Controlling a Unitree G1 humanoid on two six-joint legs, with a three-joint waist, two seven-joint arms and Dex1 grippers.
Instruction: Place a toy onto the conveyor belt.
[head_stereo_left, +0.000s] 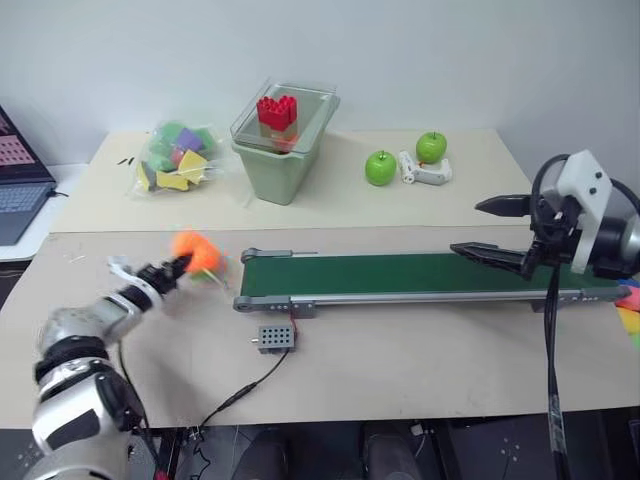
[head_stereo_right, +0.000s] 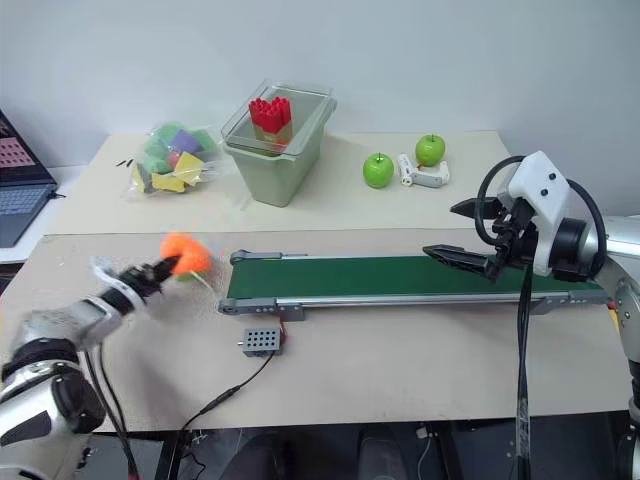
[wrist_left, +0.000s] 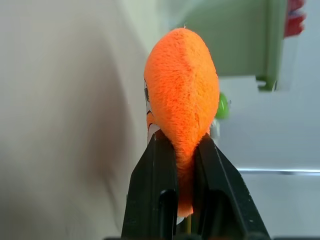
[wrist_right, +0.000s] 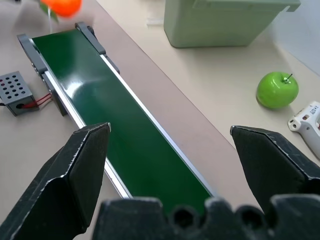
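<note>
Left gripper (head_stereo_left: 180, 265) clamps the toy (head_stereo_left: 196, 251) beside the conveyor belt (head_stereo_left: 420, 274); right gripper (head_stereo_left: 487, 229) spread.

Plain pale wall (head_stereo_left: 450, 50), beige tabletop (head_stereo_left: 400, 360), laptop (head_stereo_left: 20, 180) at the left edge

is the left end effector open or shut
Shut on the toy: the left end effector has both black fingers pinching the orange plush's lower end.
</note>
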